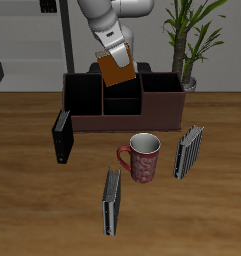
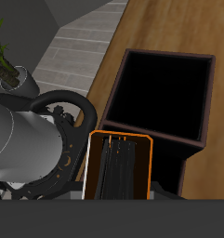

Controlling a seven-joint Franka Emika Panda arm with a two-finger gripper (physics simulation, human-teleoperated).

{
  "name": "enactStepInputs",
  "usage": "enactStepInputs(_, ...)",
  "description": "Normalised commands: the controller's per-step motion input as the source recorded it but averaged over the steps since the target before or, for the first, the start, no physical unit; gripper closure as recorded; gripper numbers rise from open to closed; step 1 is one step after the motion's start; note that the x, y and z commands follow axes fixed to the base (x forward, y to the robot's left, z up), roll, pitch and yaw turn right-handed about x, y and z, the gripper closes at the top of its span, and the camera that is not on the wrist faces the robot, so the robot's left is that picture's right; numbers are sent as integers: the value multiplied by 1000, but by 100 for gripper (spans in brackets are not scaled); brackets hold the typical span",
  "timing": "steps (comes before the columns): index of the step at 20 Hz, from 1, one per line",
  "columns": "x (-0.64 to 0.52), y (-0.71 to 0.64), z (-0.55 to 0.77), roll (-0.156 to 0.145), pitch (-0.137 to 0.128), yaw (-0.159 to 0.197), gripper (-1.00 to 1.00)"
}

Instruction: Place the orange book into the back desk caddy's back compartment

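My gripper [image 1: 116, 58] is shut on the orange book [image 1: 117, 70] and holds it tilted in the air, just above the back desk caddy [image 1: 160, 108]. The caddy is a wide, dark maroon box with several open cells, standing far back on the table. In the wrist view the orange book [image 2: 120, 137] shows edge-on, an orange outline around dark pages, with a deep dark cell of the caddy [image 2: 185, 163] right beyond it. The book's lower edge hangs over the caddy's rear cells, apart from the walls as far as I can tell.
A black book [image 1: 61, 135] stands in front of one end of the caddy. A red patterned mug [image 1: 144, 157] sits mid-table, with a striped book [image 1: 189, 150] beside it and another [image 1: 112, 200] nearer the front edge. A potted plant [image 1: 192, 40] rises behind the caddy.
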Motion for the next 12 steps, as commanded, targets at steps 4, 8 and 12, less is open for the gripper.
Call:
enactStepInputs(4, -9, 51, -114, 19, 8, 1, 100)
enactStepInputs(8, -6, 39, -148, 16, 16, -4, 100)
enactStepInputs(12, 1, 14, -113, 6, 13, -23, 100)
